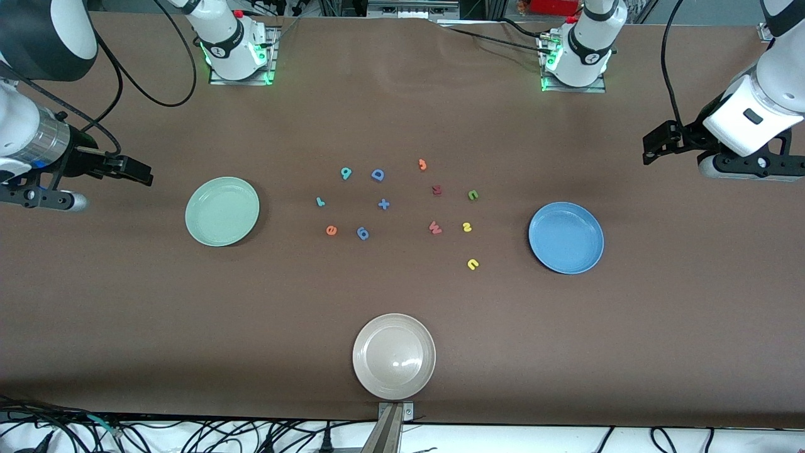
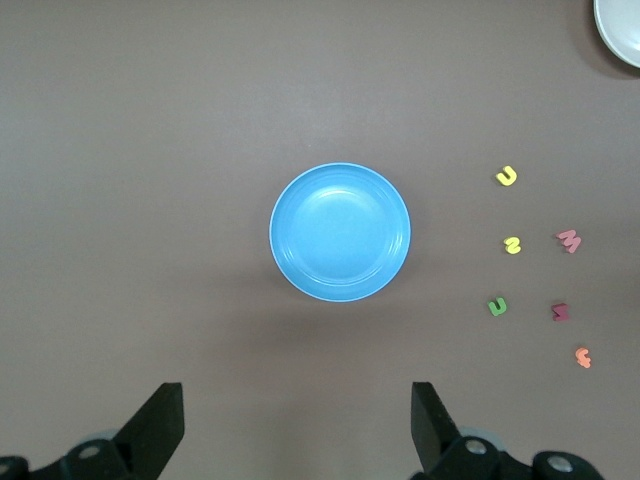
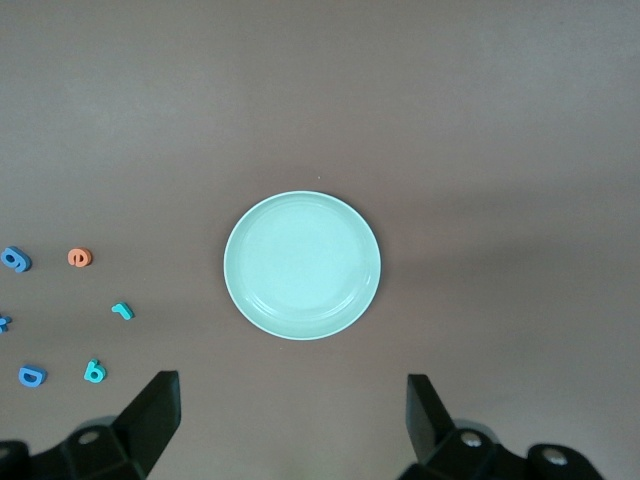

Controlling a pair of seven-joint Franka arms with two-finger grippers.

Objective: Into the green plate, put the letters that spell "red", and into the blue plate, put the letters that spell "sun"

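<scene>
- The right tool [image 1: 141, 173] hung in the air over the bench [image 1: 402, 94] at the right arm's end. Its two fingers were wide apart and held nothing.
- The green plate [image 1: 222, 211] sat near that tool. It was empty.
- The "red" letters lay in the middle of the bench, well apart from the green plate. The teal "d" [image 1: 346, 173] was farthest from the front camera, then the teal "r" [image 1: 320, 202], and the orange "e" [image 1: 331, 230] was nearest.
- The green plate sat between the right tool and these letters, so I think the right arm was the nearer one to fetch them.
- The blue "D" [image 1: 377, 175], the blue plus [image 1: 383, 204] and the blue "6" [image 1: 363, 233] lay just beside them. The beige plate [image 1: 394, 357] sat nearest the front camera.
- The "sun" letters lay toward the blue plate: the green "n" [image 1: 473, 195], the yellow "s" [image 1: 466, 227] and the yellow "u" [image 1: 473, 264]. Two dark red letters [image 1: 434, 227] lay beside them.
- The blue plate [image 1: 566, 238] was empty too.
- The left tool [image 1: 654, 148] hung over the left arm's end, wide apart and empty. It was the nearer one for "sun".
</scene>
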